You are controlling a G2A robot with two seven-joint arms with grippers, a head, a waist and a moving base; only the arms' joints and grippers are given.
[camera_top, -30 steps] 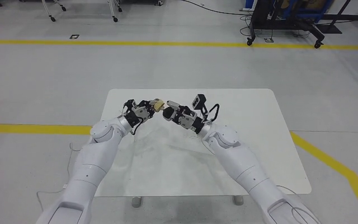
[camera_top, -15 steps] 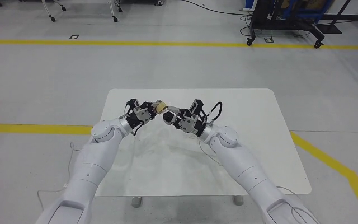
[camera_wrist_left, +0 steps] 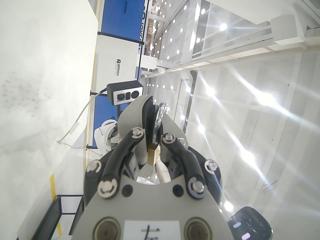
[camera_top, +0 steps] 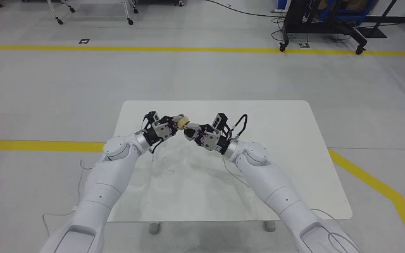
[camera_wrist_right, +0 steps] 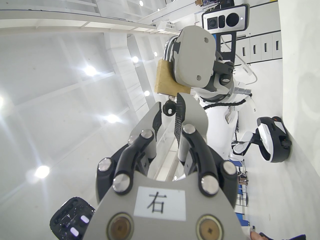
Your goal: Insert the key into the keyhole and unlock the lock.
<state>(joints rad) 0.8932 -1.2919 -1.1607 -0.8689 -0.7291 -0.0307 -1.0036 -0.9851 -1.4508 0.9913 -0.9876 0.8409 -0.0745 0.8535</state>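
With the left gripper [camera_wrist_left: 156,118] clenched on the lock [camera_top: 181,119], the right gripper [camera_top: 188,129], closing on the key [camera_wrist_right: 168,107] at the lock's 5 o'clock, should turn it gently without side push.

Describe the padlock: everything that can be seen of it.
The padlock has a brass-coloured block body and a silvery metal shackle, partly hidden. It is held above the table, clamped in the left tool. A black-headed key sticks out of the end opposite the shackle, between the right tool's closing fingers.
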